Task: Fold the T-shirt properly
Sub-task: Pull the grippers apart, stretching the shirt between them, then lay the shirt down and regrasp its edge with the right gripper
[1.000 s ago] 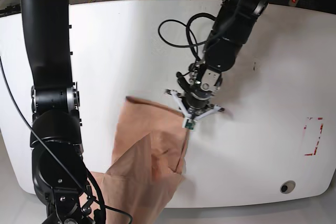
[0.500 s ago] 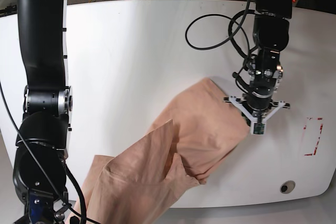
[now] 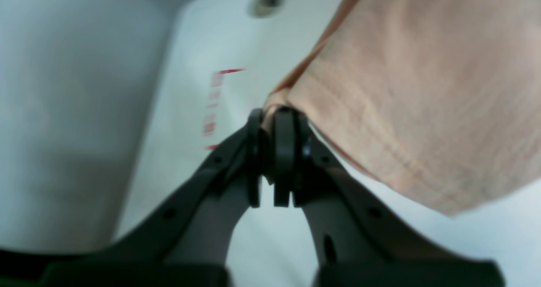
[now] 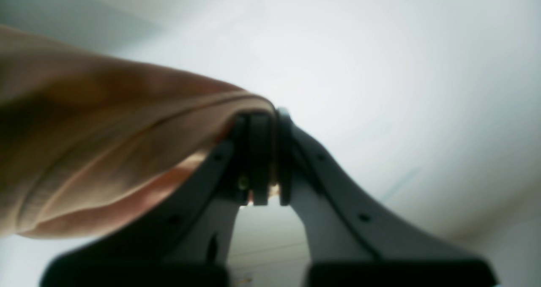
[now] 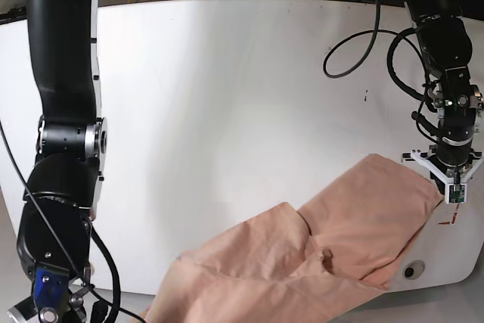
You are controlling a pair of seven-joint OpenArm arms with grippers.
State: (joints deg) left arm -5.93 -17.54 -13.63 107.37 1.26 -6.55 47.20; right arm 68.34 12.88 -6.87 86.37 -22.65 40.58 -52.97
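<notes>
The peach T-shirt (image 5: pixel 340 240) hangs stretched above the front right of the white table (image 5: pixel 227 96), and its left end is held up high by my right gripper. My left gripper (image 5: pixel 452 187) is shut on the shirt's right edge, close to the table's right side. In the left wrist view the gripper (image 3: pixel 274 118) pinches a seamed edge of the shirt (image 3: pixel 422 88). In the right wrist view my right gripper (image 4: pixel 262 118) is shut on a fold of the shirt (image 4: pixel 105 151). In the base view the right gripper is out of frame at the bottom left.
Red tape marks (image 5: pixel 451 221) and a round hole (image 5: pixel 413 270) lie on the table just below the left gripper; both show in the left wrist view (image 3: pixel 213 105). Black cables (image 5: pixel 363 43) loop by the left arm. The right arm's column (image 5: pixel 64 111) stands at the left.
My left gripper has carried the shirt's edge from the table's middle to its right side, pulling the cloth out flat and wide. The right arm's lower end has stayed at the bottom left.
</notes>
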